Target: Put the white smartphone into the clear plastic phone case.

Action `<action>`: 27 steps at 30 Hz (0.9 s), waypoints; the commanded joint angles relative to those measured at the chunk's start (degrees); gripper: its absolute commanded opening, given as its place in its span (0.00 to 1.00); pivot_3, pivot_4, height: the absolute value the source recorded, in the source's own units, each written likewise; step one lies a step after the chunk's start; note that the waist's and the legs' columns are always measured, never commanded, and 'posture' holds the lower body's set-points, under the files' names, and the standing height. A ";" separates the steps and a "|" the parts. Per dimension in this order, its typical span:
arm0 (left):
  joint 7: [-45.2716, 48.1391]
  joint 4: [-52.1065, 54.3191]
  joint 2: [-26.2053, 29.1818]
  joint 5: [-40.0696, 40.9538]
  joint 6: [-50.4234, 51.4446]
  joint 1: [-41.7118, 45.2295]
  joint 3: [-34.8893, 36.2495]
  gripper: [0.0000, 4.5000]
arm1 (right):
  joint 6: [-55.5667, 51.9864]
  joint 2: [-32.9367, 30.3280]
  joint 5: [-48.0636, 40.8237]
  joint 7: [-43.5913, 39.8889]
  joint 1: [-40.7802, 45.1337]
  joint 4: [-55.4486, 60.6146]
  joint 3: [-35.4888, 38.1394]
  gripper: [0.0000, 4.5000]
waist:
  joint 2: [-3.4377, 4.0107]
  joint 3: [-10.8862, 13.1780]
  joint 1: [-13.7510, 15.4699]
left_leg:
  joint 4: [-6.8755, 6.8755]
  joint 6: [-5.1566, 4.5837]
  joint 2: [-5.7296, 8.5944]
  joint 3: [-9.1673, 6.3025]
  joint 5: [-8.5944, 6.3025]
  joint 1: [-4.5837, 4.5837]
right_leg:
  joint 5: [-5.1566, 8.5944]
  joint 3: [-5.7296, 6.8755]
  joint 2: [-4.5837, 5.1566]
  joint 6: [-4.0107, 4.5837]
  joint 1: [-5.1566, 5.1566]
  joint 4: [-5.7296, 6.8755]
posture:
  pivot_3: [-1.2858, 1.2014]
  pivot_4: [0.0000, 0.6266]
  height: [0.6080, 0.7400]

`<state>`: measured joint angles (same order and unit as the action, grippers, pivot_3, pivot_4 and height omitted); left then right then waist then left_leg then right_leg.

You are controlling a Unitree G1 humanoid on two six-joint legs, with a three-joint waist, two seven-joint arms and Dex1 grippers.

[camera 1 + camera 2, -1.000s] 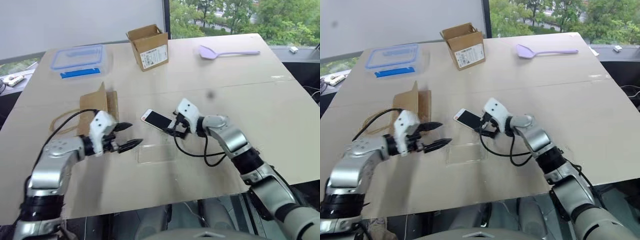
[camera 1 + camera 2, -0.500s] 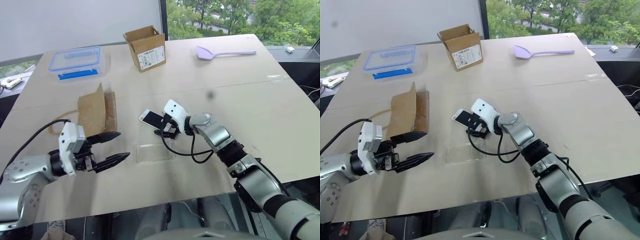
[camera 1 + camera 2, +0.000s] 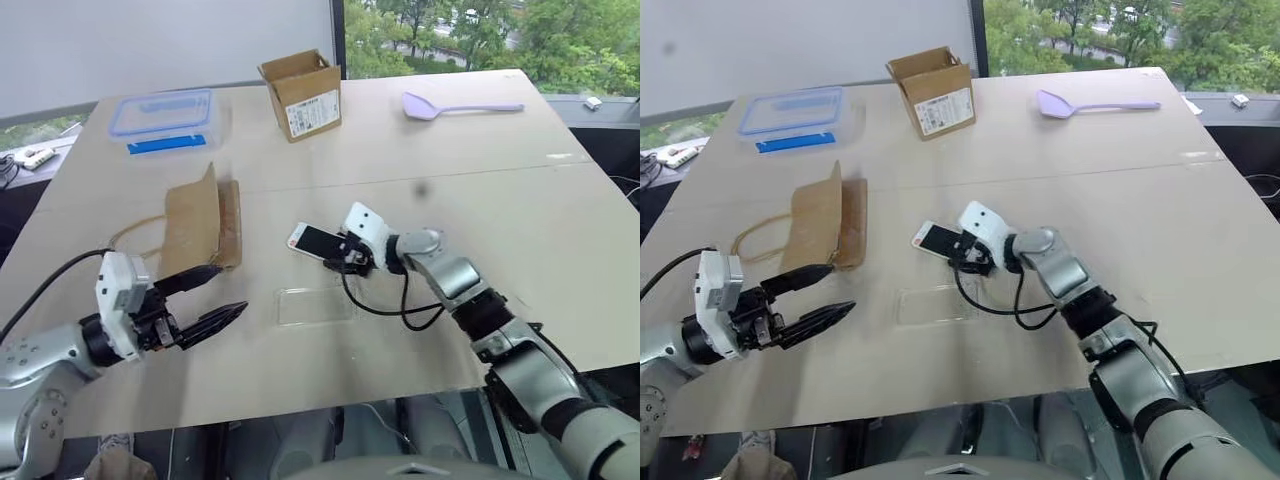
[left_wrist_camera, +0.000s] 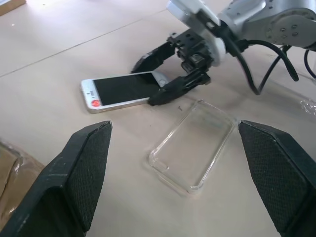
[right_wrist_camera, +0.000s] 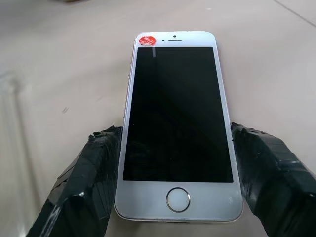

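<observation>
On the matte beige table (image 3: pixel 520 200), near its middle, lies one white smartphone (image 3: pixel 316 241), a slim slab with rounded corners, a glossy black screen facing up and a small red sticker at its top edge. The right gripper (image 3: pixel 347 257) sits at the phone's home-button end, its two black textured fingers (image 5: pixel 89 182) straddling the phone's long sides, close to the edges; whether they press the phone I cannot tell. Just at five o'clock from the phone rests one clear plastic phone case (image 3: pixel 313 305), a thin glassy shell with a shallow rim, lying flat and hollow side up. The left gripper (image 3: pixel 205 300) hangs at nine o'clock of the case, well apart from it, its two ribbed black fingers (image 4: pixel 86 173) spread wide around nothing. One brown paper bag (image 3: pixel 200 225) lies crumpled just beyond that gripper, at nine o'clock from the phone.
</observation>
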<state>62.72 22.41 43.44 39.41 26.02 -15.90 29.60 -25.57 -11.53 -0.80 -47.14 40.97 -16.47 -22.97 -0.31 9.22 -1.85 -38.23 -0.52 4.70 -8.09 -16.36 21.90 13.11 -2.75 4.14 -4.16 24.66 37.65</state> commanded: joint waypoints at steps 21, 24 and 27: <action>-0.26 -11.31 -5.69 -19.28 -14.05 8.14 -28.15 0.93 | 0.69 -22.88 3.53 -16.12 -4.72 32.08 -8.63 0.66 | 0.09 0.08 1.81 | -0.03 -0.07 -0.02 -0.11 -0.04 0.04 | 0.00 0.17 0.06 0.00 -0.06 -0.05 | 0.52 0.24 1.00; 0.11 -11.33 -5.64 -18.67 -13.51 8.21 -28.12 0.93 | 2.76 -23.63 6.06 -16.96 -4.03 31.90 -10.20 0.66 | 0.10 0.07 2.12 | -0.04 -0.07 0.01 -0.13 -0.04 0.03 | 0.00 0.20 0.08 0.00 -0.09 -0.04 | 0.52 0.24 1.00; 0.99 -10.14 -5.78 -16.73 -12.32 8.17 -28.13 0.93 | 3.56 -23.91 7.53 -18.06 -3.27 31.84 -11.23 0.66 | 0.10 0.06 2.26 | -0.05 -0.07 0.01 -0.13 -0.04 0.00 | 0.00 0.20 0.08 0.00 -0.13 -0.04 | 0.52 0.24 1.00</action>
<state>62.09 10.86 38.16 21.13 12.47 -6.96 4.24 -22.98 -34.97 5.48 -63.87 37.12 13.75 -33.13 -0.22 9.28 0.41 -38.28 -0.55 4.71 -8.23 -16.38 21.90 13.12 -2.55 4.22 -4.17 24.53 37.60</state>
